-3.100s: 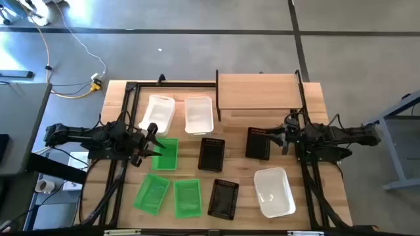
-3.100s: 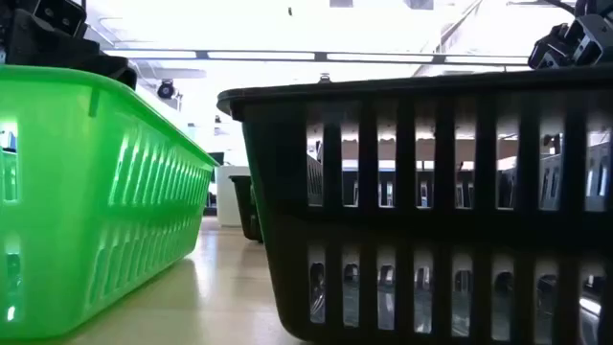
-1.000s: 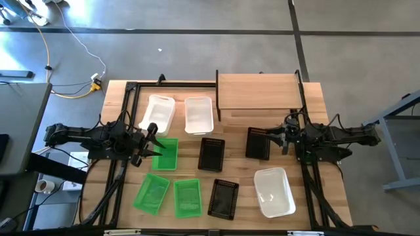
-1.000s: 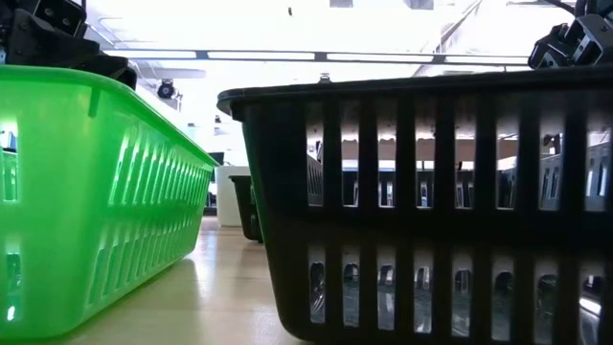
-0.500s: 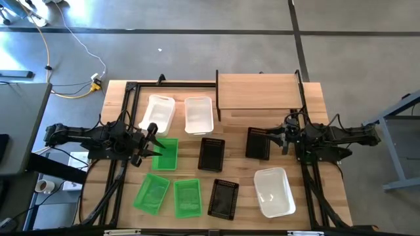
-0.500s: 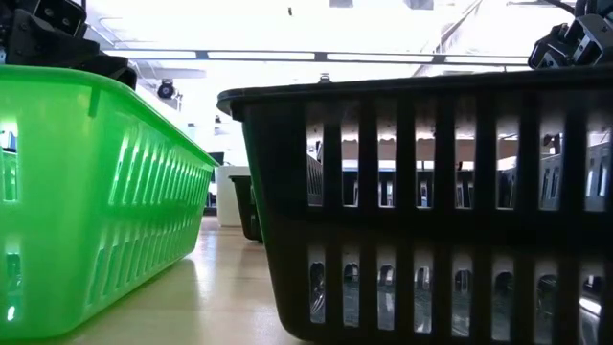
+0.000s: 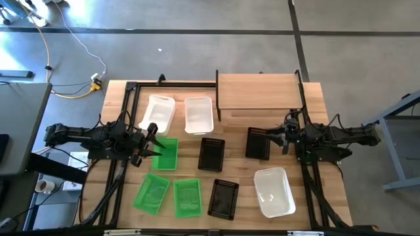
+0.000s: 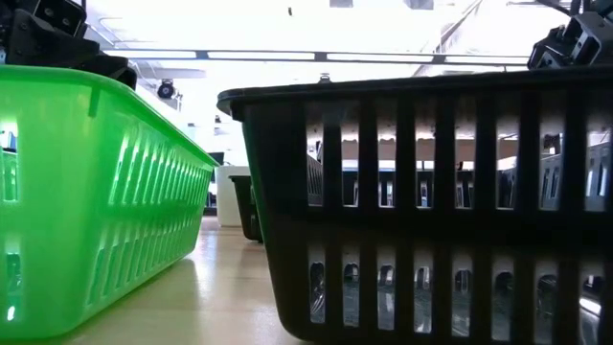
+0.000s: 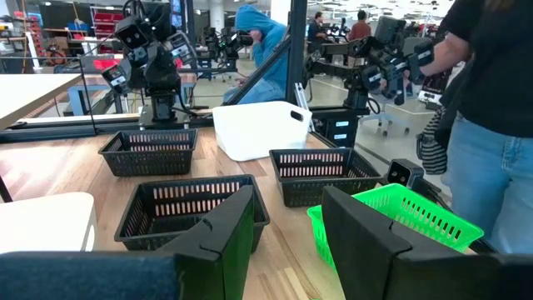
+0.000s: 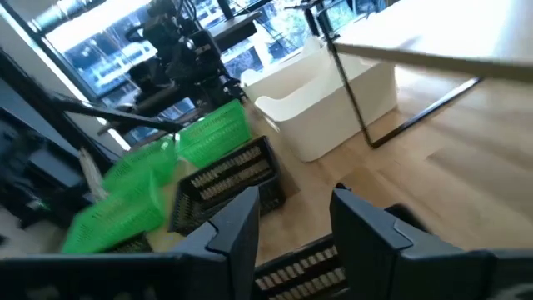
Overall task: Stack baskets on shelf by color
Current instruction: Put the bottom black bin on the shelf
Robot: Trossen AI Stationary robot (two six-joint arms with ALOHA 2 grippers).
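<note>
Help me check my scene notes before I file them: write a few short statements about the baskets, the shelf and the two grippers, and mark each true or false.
1. The shelf has no basket on it. True.
2. All three white baskets sit together. False: two stand side by side near the table's far edge; the third is alone at the near right.
3. The left gripper is over a green basket. True.
4. The right gripper is shut on a black basket. False: its fingers stand apart with nothing between them, above a black basket.
5. Two green baskets lie side by side near the front edge. True.
</note>
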